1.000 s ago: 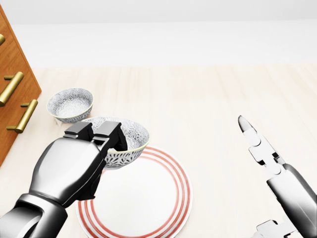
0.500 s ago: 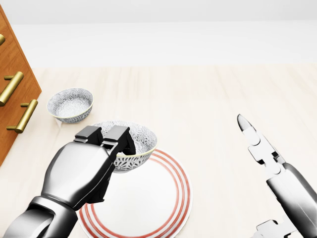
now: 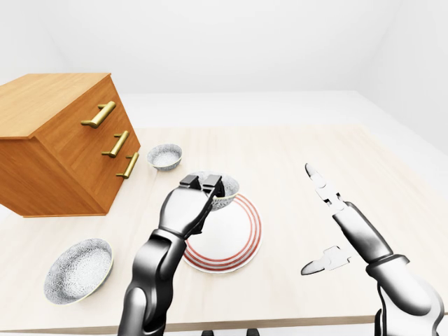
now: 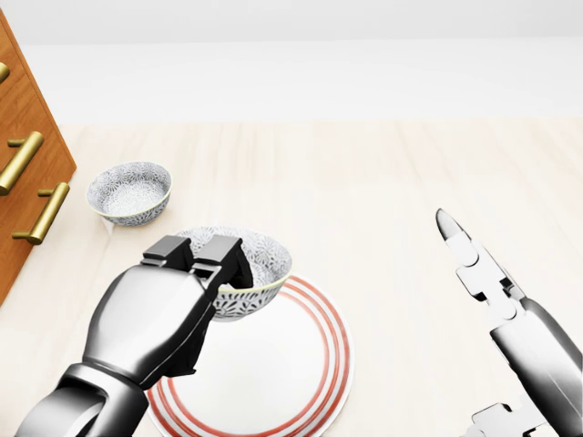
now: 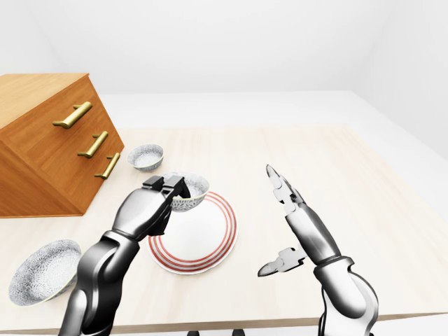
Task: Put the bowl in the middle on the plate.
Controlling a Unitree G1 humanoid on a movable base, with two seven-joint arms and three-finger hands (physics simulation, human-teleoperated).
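The left hand (image 4: 157, 320) is closed on the bowl (image 4: 261, 249), fingers (image 4: 217, 248) hooked over its near-left rim and into the hollow, the rest of the grip hidden beneath. That pinch on the rim looks chosen so the bowl's base stays free to meet the plate (image 4: 334, 350). The bowl hangs over the plate's upper-left edge in the head view, slightly tipped; whether its foot touches the rim I cannot tell. Judged from this, the carry is mostly done: the bowl wants bringing toward the plate's centre, levelling and lowering before the fingers let go. The left arm reaches in from lower left of the plate, wrist bent so the knuckles face upward and the back of the hand covers the plate's left side. The right hand (image 3: 341, 222) hovers well to the right of the plate, spread wide and holding nothing, one finger pointing away, thumb low; it seems parked out of the way. A second bowl (image 4: 129, 191) sits up and left of the plate, a third (image 3: 78, 269) down and left, beside the chest (image 3: 63, 140).
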